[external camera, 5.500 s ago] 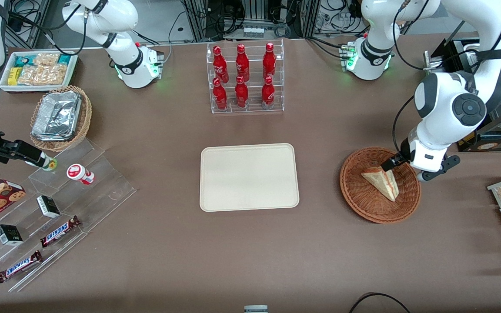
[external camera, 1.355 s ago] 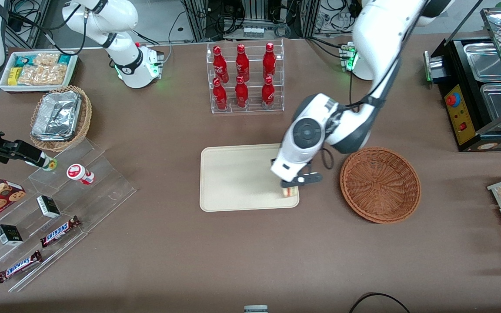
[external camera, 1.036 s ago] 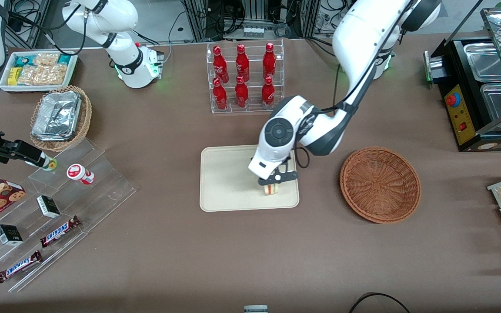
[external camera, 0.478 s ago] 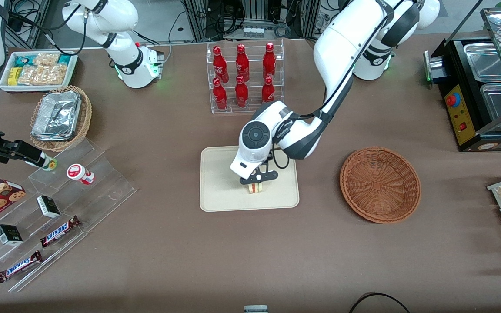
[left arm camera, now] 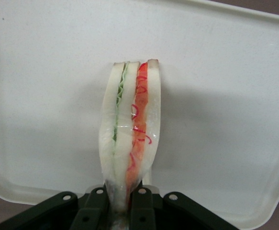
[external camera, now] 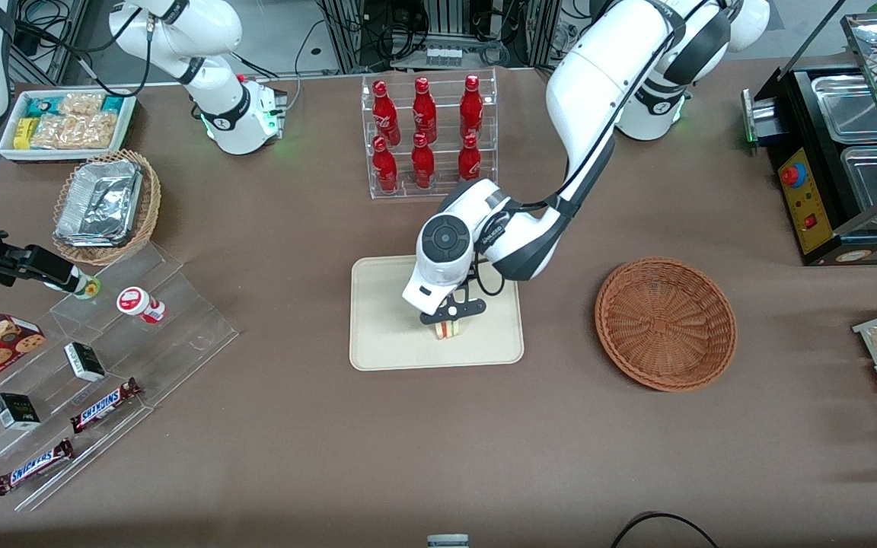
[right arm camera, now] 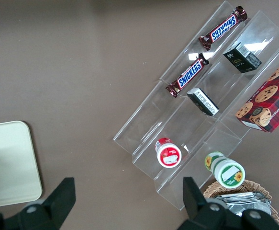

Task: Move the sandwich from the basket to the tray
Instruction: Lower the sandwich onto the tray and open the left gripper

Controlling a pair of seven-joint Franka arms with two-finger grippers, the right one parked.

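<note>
Over the tray: sandwich (external camera: 447, 329) — a wrapped wedge with its cut side facing the front camera, above the tray's half nearer that camera; whether it touches the tray cannot be told.
Sandwich layers: in the left wrist view the sandwich (left arm camera: 129, 129) shows pale bread with a green strip and a red strip between the slices, clear wrap over it.
Gripper: the gripper (external camera: 450, 318) is clamped narrowly on the sandwich; the black fingers (left arm camera: 96, 211) press the wedge's thin end from both sides.
Tray: cream-beige tray (external camera: 385, 320), flat on the brown table (external camera: 438, 449), bare apart from the sandwich held over it.
Basket: reddish-brown woven basket (external camera: 665, 323) — nothing in it, well apart from the tray toward the working arm's end of the table.
Bottle rack: clear rack of red bottles (external camera: 428, 137), farther from the front camera than the tray.
</note>
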